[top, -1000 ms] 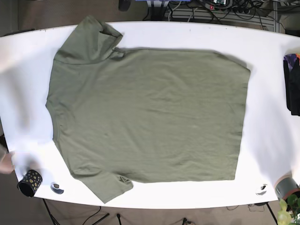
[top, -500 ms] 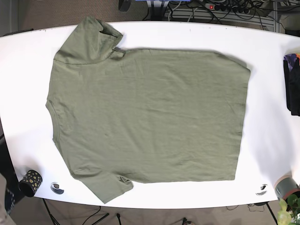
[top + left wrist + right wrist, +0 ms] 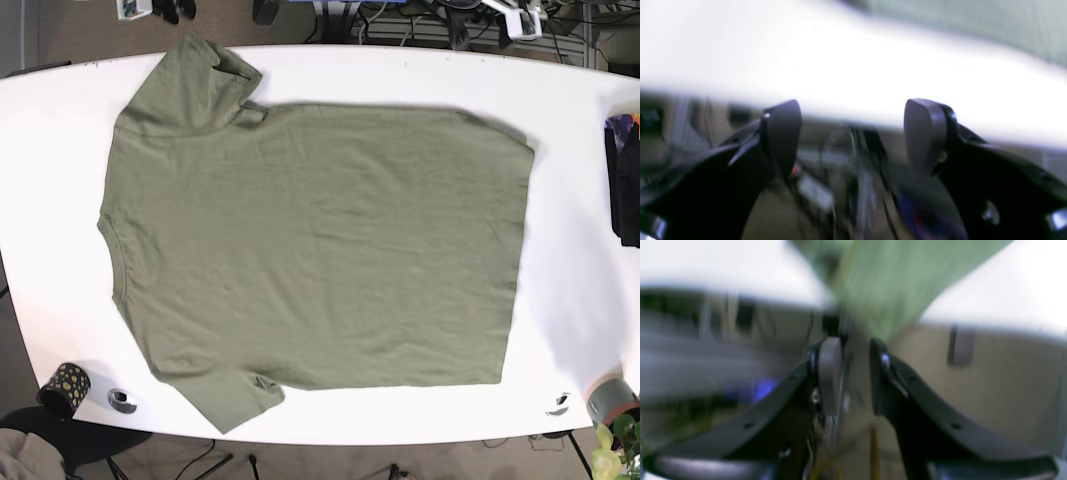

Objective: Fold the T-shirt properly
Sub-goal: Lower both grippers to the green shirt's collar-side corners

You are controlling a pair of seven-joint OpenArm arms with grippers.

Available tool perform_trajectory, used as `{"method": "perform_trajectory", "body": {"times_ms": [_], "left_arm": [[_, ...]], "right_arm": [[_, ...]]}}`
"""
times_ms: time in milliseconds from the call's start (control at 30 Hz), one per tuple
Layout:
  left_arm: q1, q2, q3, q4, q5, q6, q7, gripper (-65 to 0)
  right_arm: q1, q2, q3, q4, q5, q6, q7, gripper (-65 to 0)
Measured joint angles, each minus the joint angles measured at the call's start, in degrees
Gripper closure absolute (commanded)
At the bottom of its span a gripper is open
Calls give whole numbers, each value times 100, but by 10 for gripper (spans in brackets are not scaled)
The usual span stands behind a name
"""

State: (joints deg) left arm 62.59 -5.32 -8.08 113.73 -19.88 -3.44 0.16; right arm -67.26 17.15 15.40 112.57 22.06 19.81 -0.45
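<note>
My base camera looks straight down from high above, taking in nearly the whole white bench (image 3: 560, 120) with the shirt (image 3: 320, 250) spread flat across it. My 2 wrist cameras sit just behind my pincers and look out past the fingers, both badly blurred. The left wrist view faces the bench edge from low and close, past my left pincer (image 3: 853, 133). The right wrist view does likewise past my right pincer (image 3: 853, 373). All 3 views share the bench top and some green shirt cloth.
</note>
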Motion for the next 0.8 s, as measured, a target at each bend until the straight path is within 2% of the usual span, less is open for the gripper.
{"method": "perform_trajectory", "body": {"times_ms": [100,200,300,400,533,633,800], "left_arm": [[-223,-13,-9,7,-79,0,4,-447],[-476,4,7,2,-350,-9,35,-447],[-730,-17,9,2,-584,-4,28,-447],[-938,-203,20,0,-704,-4,28,-447],[-1233,-479,24,-17,-905,2,42,-447],[-1408,-522,31,-22,-1047,-2,33,-447],[-1491,-767,42,-28,-1213,4,46,-447]], "right_arm": [[267,-17,-7,13,247,22,-2,-152],[535,-31,-11,11,245,57,-22,-152],[767,-33,-4,-2,247,9,-28,-154],[999,-52,-11,-11,254,37,-33,-157],[1440,-52,-4,-17,310,4,-776,-243],[1705,-70,129,-22,828,74,-1060,-303],[1987,-68,562,-24,1880,-15,-1751,-325]]}}
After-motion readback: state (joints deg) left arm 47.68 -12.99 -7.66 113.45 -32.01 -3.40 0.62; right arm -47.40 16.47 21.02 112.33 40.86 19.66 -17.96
